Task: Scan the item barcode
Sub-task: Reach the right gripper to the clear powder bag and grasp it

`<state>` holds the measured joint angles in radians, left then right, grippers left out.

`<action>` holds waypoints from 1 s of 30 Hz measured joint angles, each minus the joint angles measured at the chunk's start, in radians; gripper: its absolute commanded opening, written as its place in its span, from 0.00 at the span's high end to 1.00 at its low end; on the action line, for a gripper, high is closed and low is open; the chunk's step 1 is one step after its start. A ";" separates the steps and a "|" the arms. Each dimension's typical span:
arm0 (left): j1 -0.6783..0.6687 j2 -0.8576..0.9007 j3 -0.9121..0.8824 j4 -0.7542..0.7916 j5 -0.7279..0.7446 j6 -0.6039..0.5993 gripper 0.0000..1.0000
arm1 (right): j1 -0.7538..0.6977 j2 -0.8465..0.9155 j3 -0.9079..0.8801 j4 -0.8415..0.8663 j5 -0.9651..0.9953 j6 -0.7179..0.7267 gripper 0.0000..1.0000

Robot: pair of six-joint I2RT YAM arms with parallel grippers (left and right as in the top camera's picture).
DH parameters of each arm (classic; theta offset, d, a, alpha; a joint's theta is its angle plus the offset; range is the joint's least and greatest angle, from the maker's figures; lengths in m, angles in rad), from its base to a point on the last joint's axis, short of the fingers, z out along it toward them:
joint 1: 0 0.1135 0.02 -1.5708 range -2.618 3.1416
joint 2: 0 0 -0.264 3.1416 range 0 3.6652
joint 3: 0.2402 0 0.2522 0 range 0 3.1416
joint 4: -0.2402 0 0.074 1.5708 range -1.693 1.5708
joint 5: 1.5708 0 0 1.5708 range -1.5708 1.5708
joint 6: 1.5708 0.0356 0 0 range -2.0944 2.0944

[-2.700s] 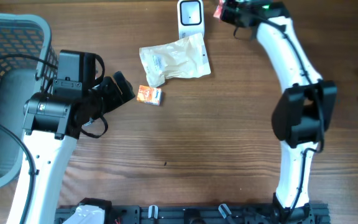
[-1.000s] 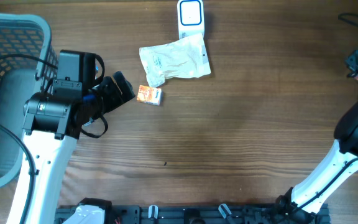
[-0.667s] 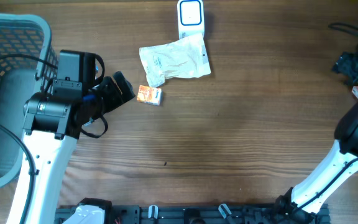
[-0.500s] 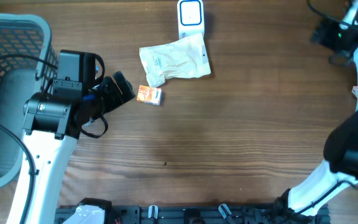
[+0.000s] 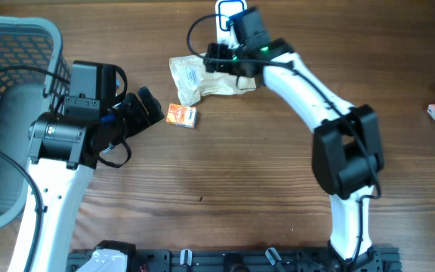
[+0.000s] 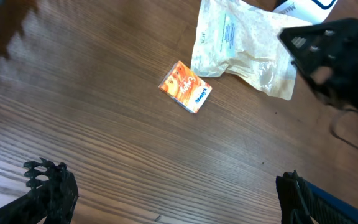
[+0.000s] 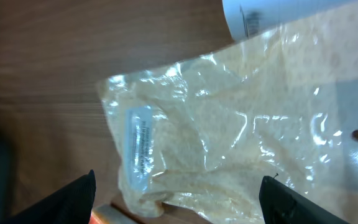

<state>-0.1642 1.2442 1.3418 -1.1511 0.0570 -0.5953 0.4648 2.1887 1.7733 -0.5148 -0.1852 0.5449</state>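
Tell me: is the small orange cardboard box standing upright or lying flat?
Lying flat: the small orange cardboard box shows its broad printed face upward on the wooden table.

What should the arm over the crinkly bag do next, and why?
Probably lower the right gripper onto the clear bag and close on it: its fingers hang open above the bag, holding nothing, and the scanner sits right beside it.
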 measured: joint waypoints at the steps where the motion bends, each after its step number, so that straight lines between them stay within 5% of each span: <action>1: 0.000 0.000 0.000 -0.001 0.000 0.000 0.00 | 0.016 0.028 0.000 0.064 0.025 0.064 0.36; 2: 0.000 0.000 0.000 -0.001 0.000 0.000 0.00 | 0.028 0.055 0.000 0.098 0.045 0.117 0.51; 6: 0.000 0.000 0.000 -0.001 0.000 0.000 0.00 | 0.050 0.113 0.000 0.145 0.109 0.193 0.62; 16: 0.000 0.000 0.000 -0.001 0.000 0.000 0.00 | 0.051 0.102 0.023 -0.243 0.344 0.191 0.65; 18: 0.000 0.000 0.000 -0.001 0.000 0.000 0.00 | 0.051 0.087 0.023 -0.357 0.359 0.186 0.49; 19: 0.000 0.000 0.000 -0.001 0.000 0.000 0.00 | 0.051 0.080 0.021 -0.391 0.363 0.183 0.24; 21: 0.000 0.000 0.000 -0.001 0.000 0.000 0.00 | 0.051 0.047 0.009 -0.451 0.362 0.157 0.00; 25: 0.000 0.000 0.000 -0.001 0.000 0.000 0.00 | 0.051 -0.087 0.002 -0.440 0.335 0.146 0.00; 28: 0.000 0.000 0.000 0.000 0.000 0.000 0.00 | 0.051 -0.134 0.002 -0.351 0.116 0.157 0.00; 30: 0.000 0.000 0.000 -0.001 0.000 0.000 0.00 | 0.051 -0.134 0.002 -0.359 0.035 0.271 0.00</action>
<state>-0.1642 1.2442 1.3418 -1.1519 0.0570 -0.5953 0.5163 2.0548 1.7752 -0.8734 -0.1505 0.8162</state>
